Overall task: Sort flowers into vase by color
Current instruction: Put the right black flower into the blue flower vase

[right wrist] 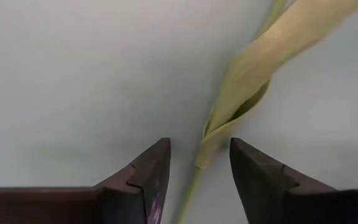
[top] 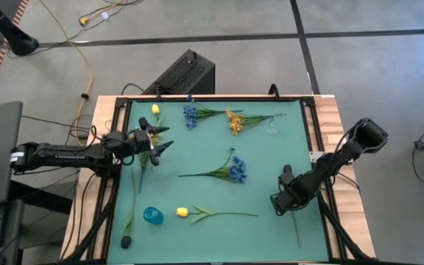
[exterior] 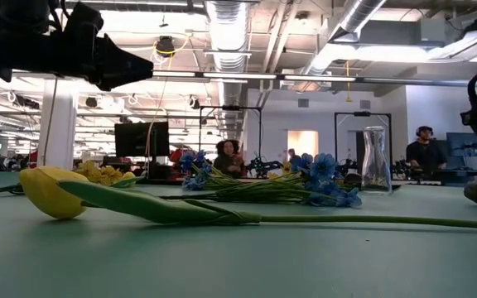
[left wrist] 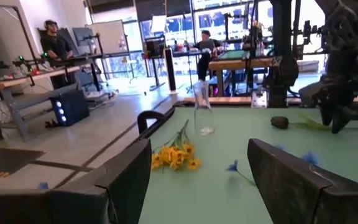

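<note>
An open-plan robotics lab: bare silver ventilation ducts (exterior: 226,33) and strip lights run under the ceiling, more green-topped, dark-framed work tables (left wrist: 247,59) stand across the grey concrete floor (top: 271,66), a dark monitor (exterior: 142,138) glows, and people (left wrist: 56,43) sit at workstations.

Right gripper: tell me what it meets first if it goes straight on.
The right gripper points down at the mat; the green flower stem lies between its open fingers, so probably that stem first, then the mat.

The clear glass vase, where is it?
In the high view, the clear glass vase stands near the green mat's far right corner, just right of the yellow-orange flower bunch.
</note>
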### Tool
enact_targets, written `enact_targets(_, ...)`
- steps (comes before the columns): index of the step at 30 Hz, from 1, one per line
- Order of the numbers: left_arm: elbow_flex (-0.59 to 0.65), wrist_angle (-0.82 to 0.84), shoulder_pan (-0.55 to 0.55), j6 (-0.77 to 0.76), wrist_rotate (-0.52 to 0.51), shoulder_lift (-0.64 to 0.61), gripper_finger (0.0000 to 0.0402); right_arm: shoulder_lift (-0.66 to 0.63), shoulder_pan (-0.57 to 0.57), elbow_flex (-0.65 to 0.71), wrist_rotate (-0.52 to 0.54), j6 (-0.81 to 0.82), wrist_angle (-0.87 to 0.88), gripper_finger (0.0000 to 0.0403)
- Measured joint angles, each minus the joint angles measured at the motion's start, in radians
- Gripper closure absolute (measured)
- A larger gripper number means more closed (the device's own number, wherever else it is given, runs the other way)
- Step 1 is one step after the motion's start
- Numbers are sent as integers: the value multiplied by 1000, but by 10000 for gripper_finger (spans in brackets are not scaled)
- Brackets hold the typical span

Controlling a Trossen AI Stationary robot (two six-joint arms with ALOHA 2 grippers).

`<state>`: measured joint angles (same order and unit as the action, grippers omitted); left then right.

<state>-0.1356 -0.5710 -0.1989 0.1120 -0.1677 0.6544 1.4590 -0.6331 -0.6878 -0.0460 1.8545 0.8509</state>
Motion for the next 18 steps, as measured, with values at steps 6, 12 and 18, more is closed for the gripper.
enact_targets(6, 0, 30, 0, -12, 0, 0, 146, -1, 1, 25, 30, 4, -67, 298)
enact_targets(12, 0, 35, 0, -12, 0, 0, 146, -3, 32, 21, 61, 22, -76, 387)
enact_targets(18, 0, 35, 0, -15, -2, 0, 146, 3, 72, -35, 236, -40, -51, 365)
